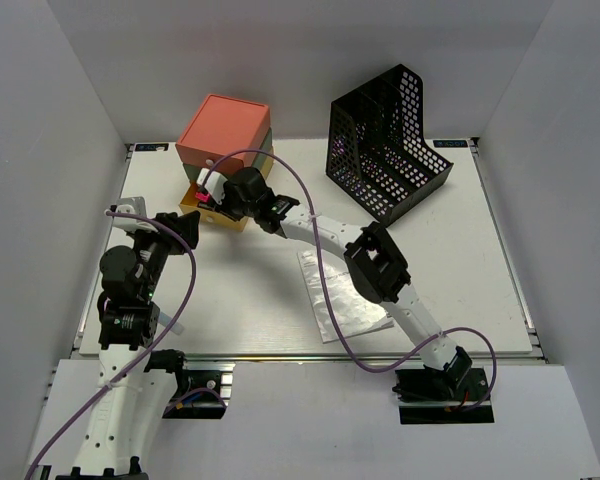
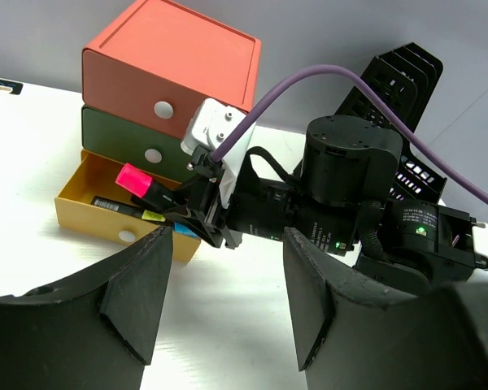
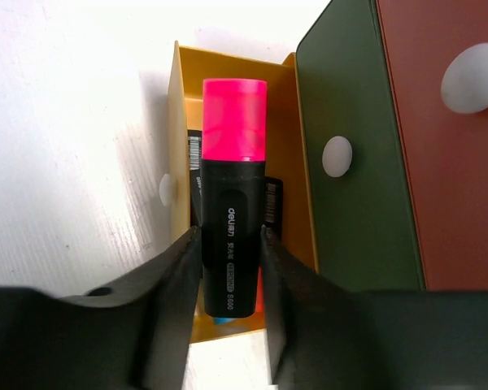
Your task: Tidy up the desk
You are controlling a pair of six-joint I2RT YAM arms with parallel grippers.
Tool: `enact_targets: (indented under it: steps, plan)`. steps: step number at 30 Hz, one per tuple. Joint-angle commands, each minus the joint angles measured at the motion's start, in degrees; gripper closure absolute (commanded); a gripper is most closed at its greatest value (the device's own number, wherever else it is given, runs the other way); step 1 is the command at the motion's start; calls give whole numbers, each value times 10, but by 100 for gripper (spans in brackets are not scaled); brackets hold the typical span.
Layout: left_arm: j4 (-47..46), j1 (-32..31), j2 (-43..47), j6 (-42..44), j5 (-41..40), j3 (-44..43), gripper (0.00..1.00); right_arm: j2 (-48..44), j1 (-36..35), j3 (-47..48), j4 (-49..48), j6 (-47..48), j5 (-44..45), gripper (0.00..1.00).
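Desk surface (image 1: 450, 270) is seen flat across the middle of the top view. Left jaws are held wide and empty above its near-left part. A plastic sleeve (image 1: 335, 300) is laid mid-surface. Right jaws are clamped on a pink highlighter (image 3: 232, 195) over the open yellow drawer (image 3: 177, 106) of the drawer box (image 1: 223, 130). A mesh file holder (image 1: 390, 140) is stood far right.

Drawer box (image 1: 223, 130), mesh file holder (image 1: 395, 150), pink/blk highlighter (image 3: 232, 236).
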State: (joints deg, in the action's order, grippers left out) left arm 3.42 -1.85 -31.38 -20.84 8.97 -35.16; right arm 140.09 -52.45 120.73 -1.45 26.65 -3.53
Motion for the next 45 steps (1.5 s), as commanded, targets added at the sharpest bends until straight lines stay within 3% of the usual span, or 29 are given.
enact_targets:
  steps: [1, 4, 8, 11, 12, 13, 15, 16, 17, 19, 20, 26, 28, 33, 37, 41, 45]
  plan:
    - [-2, -2, -1, 0, -1, 4, 33, -3, 5, 14, -29, 13, -6, 58]
    - [-2, -2, 0, 0, -4, 4, 33, -3, 6, 18, -11, 19, -15, 40]
    - [-2, -2, -2, 1, -8, 4, 33, -6, 6, 27, -1, 16, -11, 36]
    - [-1, -2, -3, 1, -10, 4, 34, -35, 15, 17, 6, 3, -15, 48]
    - [-3, -2, -4, 1, -9, 5, 36, -51, 18, 7, 7, -10, -28, 68]
    - [-2, -2, -5, 1, -8, 6, 38, -67, 20, -9, 8, -16, -37, 77]
    - [-4, -2, -11, 0, -3, 7, 55, -131, 30, -65, 14, -41, -73, 99]
    - [-6, -2, -19, -3, -3, 7, 62, -154, 34, -86, 33, -53, -91, 100]
    - [-6, -2, -28, -9, -1, 7, 81, -201, 48, -108, 45, -63, -113, 100]
    - [-3, -2, -48, -17, 9, 3, 98, -249, 58, -173, 87, -106, -156, 100]
    - [0, -2, -74, -24, 13, -1, 100, -294, 79, -196, 103, -123, -174, 100]
    - [5, 4, -222, -144, 67, -4, 100, -444, 169, -349, 254, -203, -387, 100]
    - [27, 10, -266, -181, 65, -14, 100, -508, 182, -408, 277, -194, -408, 100]
    - [56, -3, -359, -284, 60, -21, 100, -664, 203, -546, 211, -186, -358, 100]
    - [95, -3, -388, -339, -13, -54, 100, -782, 221, -664, 154, -185, -355, 100]
    - [90, -3, -437, -378, -43, -81, 100, -833, 247, -729, 101, -175, -359, 100]
    - [84, -3, -506, -413, -45, -106, 97, -831, 262, -733, 110, -159, -346, 100]
